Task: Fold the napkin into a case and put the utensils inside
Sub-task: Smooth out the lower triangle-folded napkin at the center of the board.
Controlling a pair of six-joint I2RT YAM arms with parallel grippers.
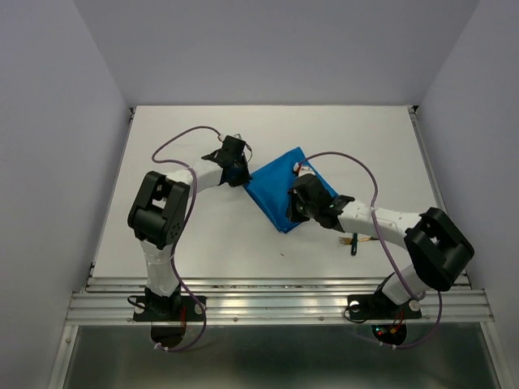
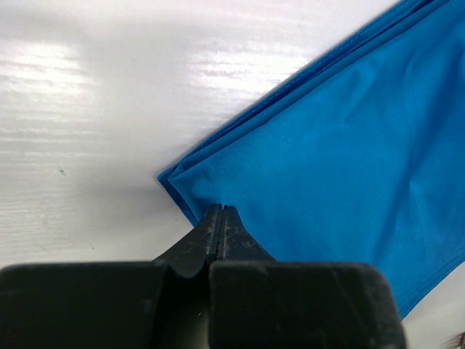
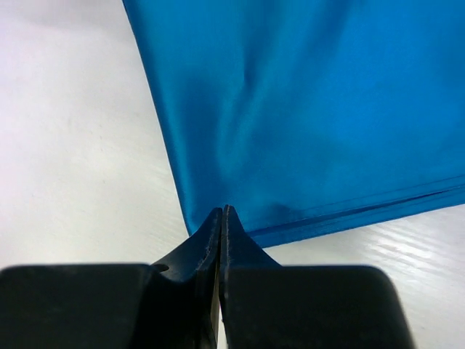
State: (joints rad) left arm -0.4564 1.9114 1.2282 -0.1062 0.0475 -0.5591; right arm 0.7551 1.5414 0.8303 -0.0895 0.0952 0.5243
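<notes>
The left gripper [image 2: 221,212] and right gripper [image 3: 221,214], fingers pressed together, each were over a separate corner of the folded napkin [image 1: 276,180].

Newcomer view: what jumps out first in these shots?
The bright blue napkin, folded in layers, lies mid-table against the white table. The left gripper is shut over its left corner and the right gripper over its near corner. The utensils lie to the napkin's right, only partly visible.
</notes>
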